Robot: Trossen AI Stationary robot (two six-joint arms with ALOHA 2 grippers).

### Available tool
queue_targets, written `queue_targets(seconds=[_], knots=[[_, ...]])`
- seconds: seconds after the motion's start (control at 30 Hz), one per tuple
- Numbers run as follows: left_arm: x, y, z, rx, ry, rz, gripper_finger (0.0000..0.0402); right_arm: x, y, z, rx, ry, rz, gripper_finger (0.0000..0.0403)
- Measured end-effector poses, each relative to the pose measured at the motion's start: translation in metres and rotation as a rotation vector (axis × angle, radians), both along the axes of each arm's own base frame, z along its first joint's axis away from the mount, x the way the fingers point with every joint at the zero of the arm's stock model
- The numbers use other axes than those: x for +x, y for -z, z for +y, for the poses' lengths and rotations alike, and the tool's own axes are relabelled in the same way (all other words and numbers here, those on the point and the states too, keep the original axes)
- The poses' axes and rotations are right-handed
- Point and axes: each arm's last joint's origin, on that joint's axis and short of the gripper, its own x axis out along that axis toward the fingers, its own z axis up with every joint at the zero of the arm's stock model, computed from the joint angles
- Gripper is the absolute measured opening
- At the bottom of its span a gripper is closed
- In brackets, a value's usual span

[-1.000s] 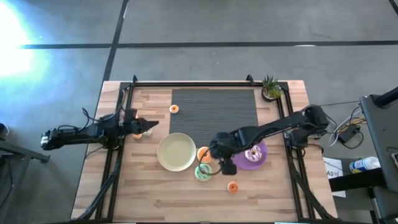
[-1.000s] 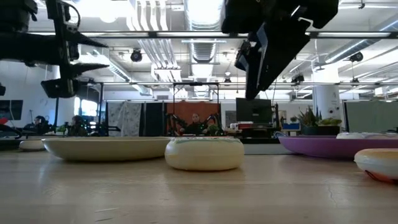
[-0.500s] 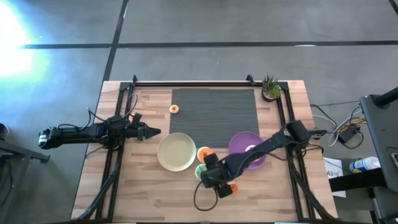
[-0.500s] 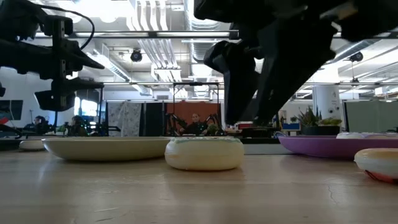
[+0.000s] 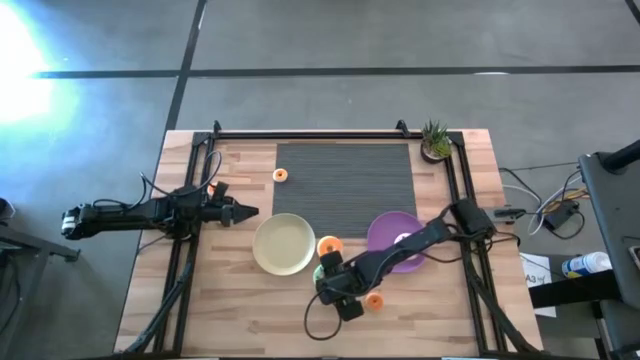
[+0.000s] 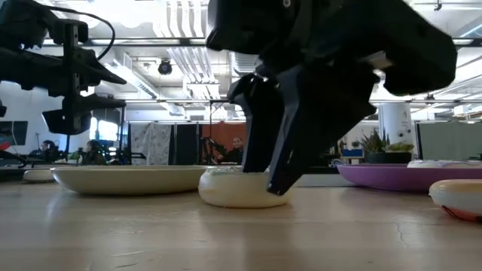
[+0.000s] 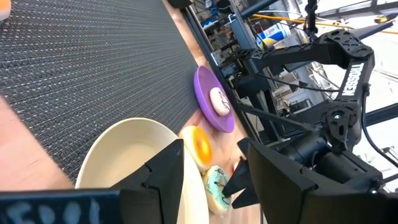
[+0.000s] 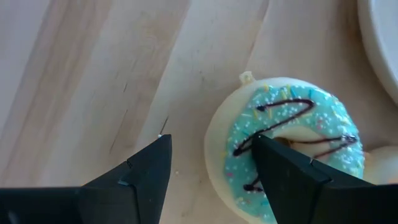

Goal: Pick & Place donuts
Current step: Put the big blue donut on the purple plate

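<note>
My right gripper (image 8: 211, 180) is open, low over the teal-iced donut (image 8: 292, 140) that lies flat on the table beside the cream plate (image 5: 284, 244). One finger (image 8: 283, 171) stands over the donut's icing and the other (image 8: 134, 177) over bare wood beside it. In the high view the arm hides most of this donut (image 5: 322, 272). An orange-iced donut (image 5: 328, 246) lies next to it, and a tiny orange one (image 5: 373, 300) sits nearer. The purple plate (image 5: 385, 232) carries a pale donut (image 5: 403, 240). My left gripper (image 5: 245, 212) waits open at the table's left. My right gripper comes from above, slanting down over the teal donut's outer wall (image 6: 226, 197), one finger over the icing and one outside it. The donut rests flat on the table. I cannot tell whether either finger touches it.
Another tiny orange donut (image 5: 280, 175) lies at the left edge of the dark mat (image 5: 345, 185). A small potted plant (image 5: 435, 140) stands at the far right corner. Bare wood lies along the near edge. People sit in the room beyond the table.
My right gripper has swung from beside the purple plate toward the table's near left and come down to the teal donut, ending with its open fingers at the donut's height. My left gripper has shifted slightly toward the cream plate.
</note>
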Motion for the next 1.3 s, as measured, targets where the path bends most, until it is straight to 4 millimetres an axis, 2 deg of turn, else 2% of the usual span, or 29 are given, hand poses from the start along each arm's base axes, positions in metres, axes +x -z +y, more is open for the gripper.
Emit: queue_targets(seconds=[0.17,0.33,0.43,0.63,0.93,1.07,1.3], knots=[[0.0,0.0,0.0,-0.007,-0.001,-0.001,0.0153,0.002,0.0,-0.003,-0.007,0.011,-0.009,0.0219],[0.0,0.0,0.0,-0.009,0.002,-0.001,0.0153,-0.001,-0.017,-0.003,-0.048,0.084,-0.064,0.0219],[0.0,0.0,0.0,-0.01,0.002,-0.001,0.0153,-0.002,-0.019,-0.004,-0.068,0.083,-0.074,0.0219],[0.0,0.0,0.0,-0.007,0.004,-0.001,0.0153,-0.003,-0.01,-0.003,-0.063,0.07,-0.044,0.0219],[0.0,0.001,0.0,-0.007,0.005,0.007,0.0153,0.001,0.015,-0.003,-0.027,0.076,0.017,0.0216],[0.0,0.001,0.0,-0.01,0.009,0.012,0.0153,-0.003,0.011,-0.005,-0.033,0.111,0.048,0.0174],[0.0,0.001,0.0,-0.012,0.011,0.015,0.0153,-0.016,-0.006,-0.011,-0.069,0.157,0.108,0.0027]])
